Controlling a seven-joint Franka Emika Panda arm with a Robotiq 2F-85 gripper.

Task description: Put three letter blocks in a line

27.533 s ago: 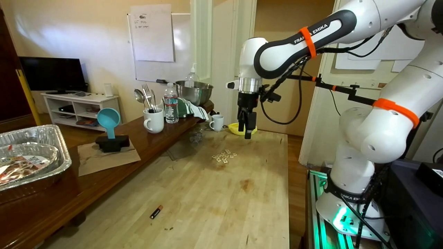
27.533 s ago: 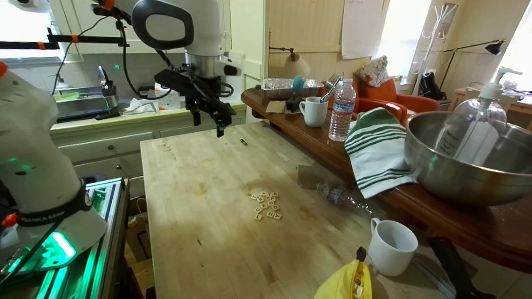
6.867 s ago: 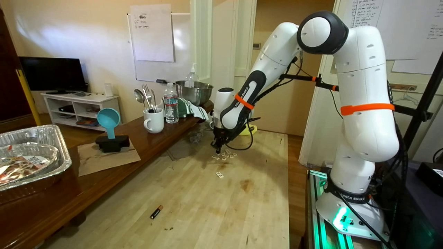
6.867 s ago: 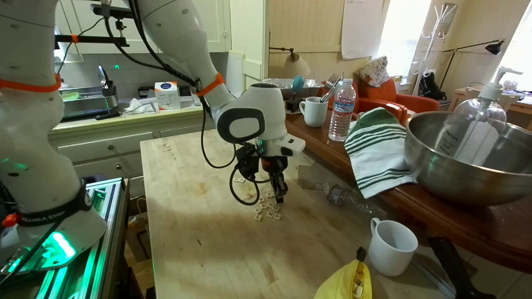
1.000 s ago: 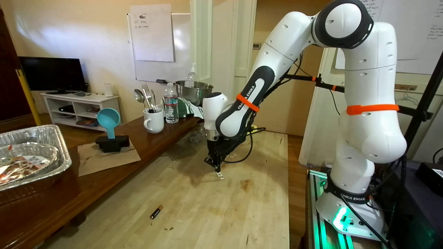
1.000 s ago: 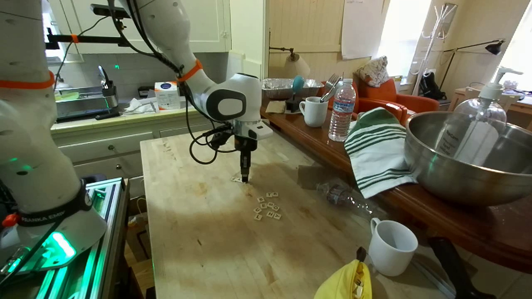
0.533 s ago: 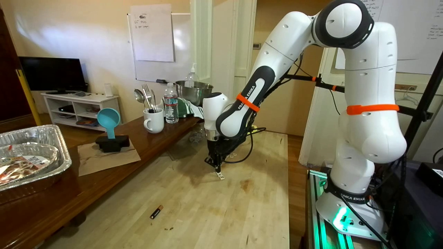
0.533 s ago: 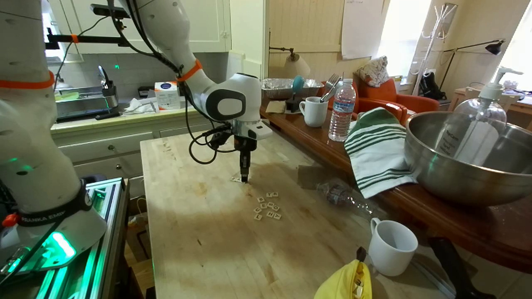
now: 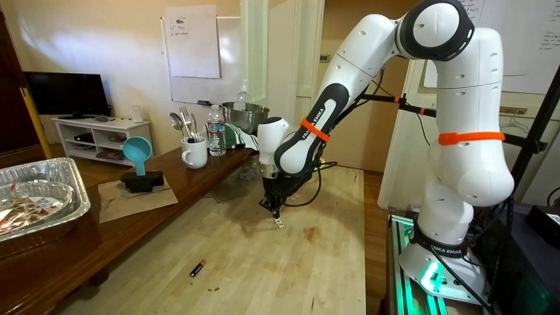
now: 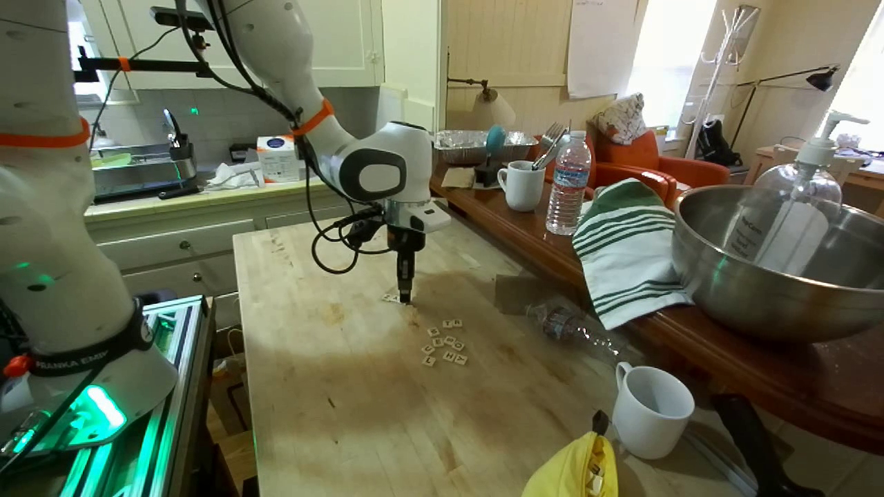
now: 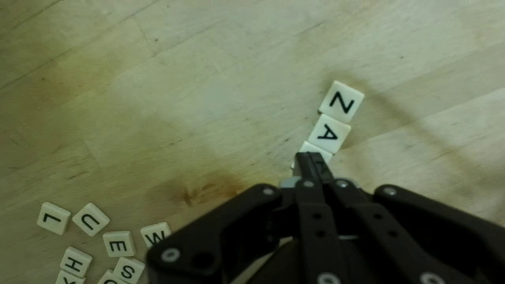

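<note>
- Closest in, find the gripper (image 11: 311, 159) at its narrowest, tips together, with nothing visible between them.
- At those tips in the wrist view, note the 3rd block (image 11: 315, 149), partly covered, with its letter hidden; cannot tell whether touched.
- Next along, see the A block (image 11: 329, 134), then the Z block (image 11: 341, 101), flat on the wooden table (image 10: 311, 414), with edges touching or nearly so, slightly stepped.
- Judge the step in hand as truing up the 3rd block of 3, with the task likely near its end.
- Next, probably nudge sideways to bring all 3 flush, then lift straight up without dragging any.
- Farther off, leave alone the loose letter blocks (image 11: 119, 243), well apart from these 3.
</note>
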